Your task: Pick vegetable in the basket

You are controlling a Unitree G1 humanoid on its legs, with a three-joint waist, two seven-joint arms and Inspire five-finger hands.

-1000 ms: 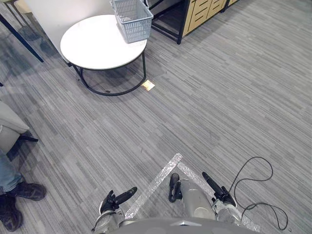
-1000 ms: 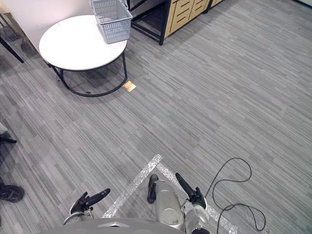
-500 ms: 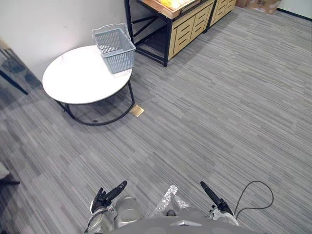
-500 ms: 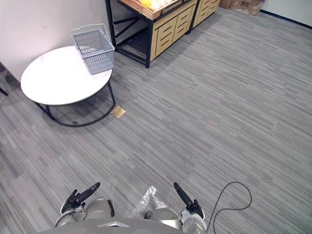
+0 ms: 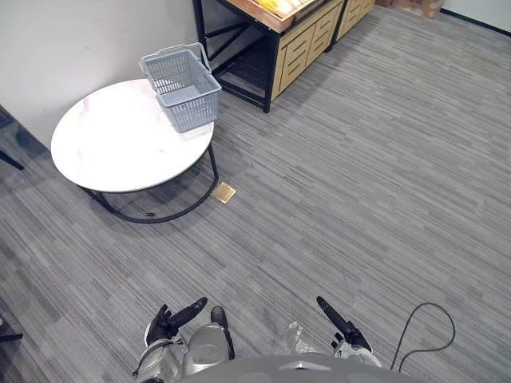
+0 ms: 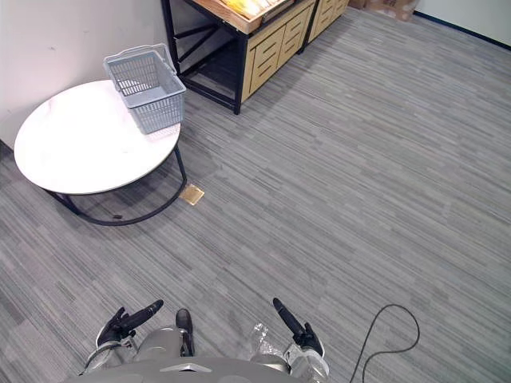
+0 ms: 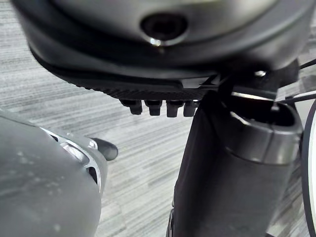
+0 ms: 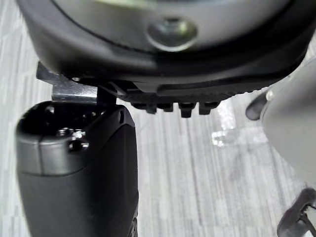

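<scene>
You are standing on a big grey floor (image 5: 359,159), well away from everything you need. The round white table (image 5: 104,152) sits far ahead on your left, and just past it is a wooden stand (image 5: 299,40) with drawers. The grey basket (image 5: 182,84) rests on the table, near the edge closest to the stand, and it looks empty. The vegetables seem to be the yellow things (image 5: 281,5) on top of the stand, but they are too far off to tell what kind they are. I think the basket is light and stiff, with holes all over. It may slide on the smooth table if you bump it, so hold it by the rim or the handle. The yellow things may be smooth and easy to squash or drop, so wrap your fingers round the middle and squeeze softly. A small gold plate (image 5: 223,191) lies on the floor by the table. Your left hand (image 5: 169,321) and right hand (image 5: 342,325) hang low by your sides, fingers out straight, holding nothing.
</scene>
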